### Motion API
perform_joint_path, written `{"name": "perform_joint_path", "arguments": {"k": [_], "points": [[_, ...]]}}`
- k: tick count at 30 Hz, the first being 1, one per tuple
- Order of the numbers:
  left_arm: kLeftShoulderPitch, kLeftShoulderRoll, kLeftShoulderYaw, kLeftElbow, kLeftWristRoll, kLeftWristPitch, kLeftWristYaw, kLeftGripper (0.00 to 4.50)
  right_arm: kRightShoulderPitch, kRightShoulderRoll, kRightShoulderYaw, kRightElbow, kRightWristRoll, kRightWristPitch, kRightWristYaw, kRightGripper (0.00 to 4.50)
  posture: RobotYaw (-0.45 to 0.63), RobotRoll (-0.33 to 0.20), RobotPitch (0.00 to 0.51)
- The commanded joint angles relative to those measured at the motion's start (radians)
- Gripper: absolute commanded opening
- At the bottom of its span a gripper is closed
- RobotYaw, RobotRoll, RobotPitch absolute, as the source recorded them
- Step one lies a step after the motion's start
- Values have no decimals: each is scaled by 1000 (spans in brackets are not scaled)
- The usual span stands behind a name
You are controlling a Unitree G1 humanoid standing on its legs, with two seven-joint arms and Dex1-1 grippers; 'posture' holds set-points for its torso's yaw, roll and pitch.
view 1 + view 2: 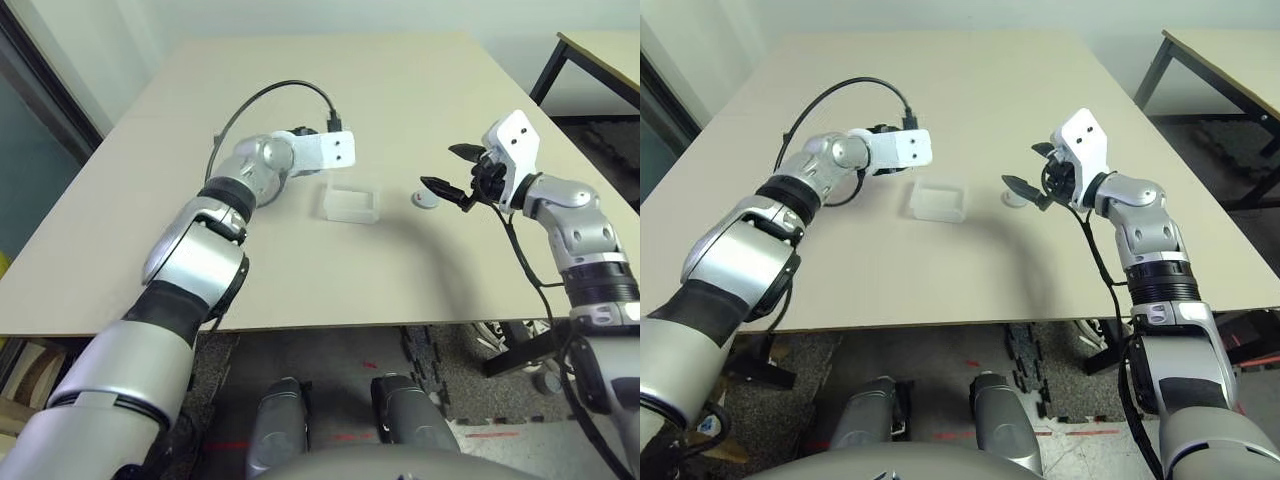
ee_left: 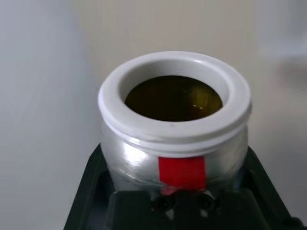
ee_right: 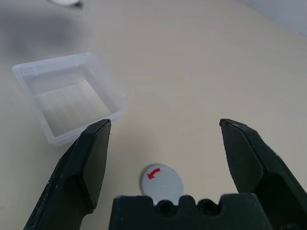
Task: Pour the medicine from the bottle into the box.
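My left gripper is closing firmly around the uncapped bottle (image 2: 177, 139), beside the empty box (image 1: 351, 206); pouring is remaining. My right gripper (image 3: 165, 122) is standing wide open, empty, above the loose cap (image 3: 162, 184) on the surface (image 1: 330, 290).

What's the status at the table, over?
Left gripper shut on uncapped bottle. Right gripper open, empty. Box on table, nothing inside; loose cap beside it.
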Motion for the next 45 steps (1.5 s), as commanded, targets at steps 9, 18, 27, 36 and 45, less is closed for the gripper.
{"name": "perform_joint_path", "arguments": {"k": [9,18,27,36,45], "points": [[-57,-130,-253,61,305,-10,121,2541,79,39,-57,-67,47,16,-68,4500,-190,0,6],[-46,-133,-217,65,293,-8,86,2541,73,35,-61,-82,64,36,-72,4500,-175,0,13],[-24,-85,-59,59,160,-12,-4,2541,53,44,-34,-75,55,40,-47,4500,-149,0,21],[65,30,313,37,-180,52,-181,2541,30,41,-6,-51,62,24,45,4500,-105,0,26],[223,88,605,-22,-453,32,-224,2541,-17,4,36,0,48,22,182,4500,-83,0,39]]}}
